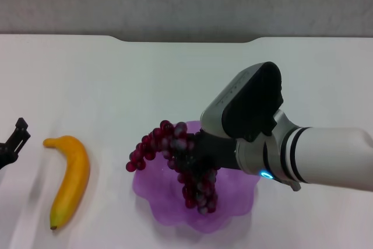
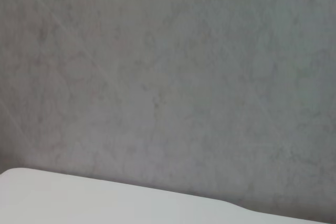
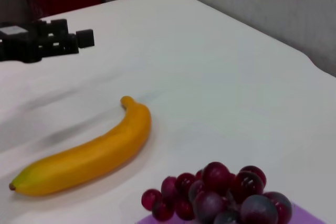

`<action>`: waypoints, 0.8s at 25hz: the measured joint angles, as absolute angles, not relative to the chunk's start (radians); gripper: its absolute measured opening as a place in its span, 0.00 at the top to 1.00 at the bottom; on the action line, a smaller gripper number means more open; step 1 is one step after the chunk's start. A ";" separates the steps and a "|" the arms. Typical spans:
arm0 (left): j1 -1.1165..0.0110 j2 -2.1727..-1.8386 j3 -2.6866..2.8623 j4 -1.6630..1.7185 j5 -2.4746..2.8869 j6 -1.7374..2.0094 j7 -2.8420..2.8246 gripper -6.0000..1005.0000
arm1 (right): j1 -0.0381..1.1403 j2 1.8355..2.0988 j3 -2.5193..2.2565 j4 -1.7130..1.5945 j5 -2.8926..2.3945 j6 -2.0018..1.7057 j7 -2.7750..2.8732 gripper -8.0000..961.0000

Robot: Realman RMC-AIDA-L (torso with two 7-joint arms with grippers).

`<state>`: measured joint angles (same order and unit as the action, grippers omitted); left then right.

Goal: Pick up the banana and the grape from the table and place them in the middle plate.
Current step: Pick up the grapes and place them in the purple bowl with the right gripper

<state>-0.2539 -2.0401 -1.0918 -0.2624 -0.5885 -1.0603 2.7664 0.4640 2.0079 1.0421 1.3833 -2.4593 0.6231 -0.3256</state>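
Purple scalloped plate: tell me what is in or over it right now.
A bunch of dark red-purple grapes hangs over the translucent purple scalloped plate, one end trailing past its rim. The right gripper holds it; its fingers are hidden behind grapes. The plate's floor beneath is partly covered.

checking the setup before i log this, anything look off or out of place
One oddity: the grape bunch, held at the right gripper, trails past the rim of the purple plate on the robot's left, some grapes over the table. The banana lies undamaged on the table, apart from the plate; the left gripper sits beyond it.

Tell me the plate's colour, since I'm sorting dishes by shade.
Translucent purple; the middle plate shows best in the head view.
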 joint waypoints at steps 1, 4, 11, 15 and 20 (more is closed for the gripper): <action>-0.255 -2.040 -1.092 -0.262 -0.589 -1.060 2.767 0.10 | 0.460 2.008 1.041 1.381 -2.460 0.623 -0.326 0.60; -0.258 -2.040 -1.092 -0.262 -0.589 -1.060 2.767 0.10 | 0.449 2.008 1.036 1.362 -2.458 0.623 -0.326 0.60; -0.256 -2.041 -1.092 -0.262 -0.589 -1.051 2.769 0.10 | 0.434 2.008 1.029 1.301 -2.455 0.622 -0.326 0.61; -0.258 -2.042 -1.092 -0.262 -0.589 -1.051 2.769 0.10 | 0.434 2.008 1.032 1.287 -2.458 0.616 -0.327 0.61; -0.258 -2.042 -1.092 -0.262 -0.589 -1.051 2.769 0.10 | 0.433 2.008 1.034 1.256 -2.459 0.577 -0.327 0.60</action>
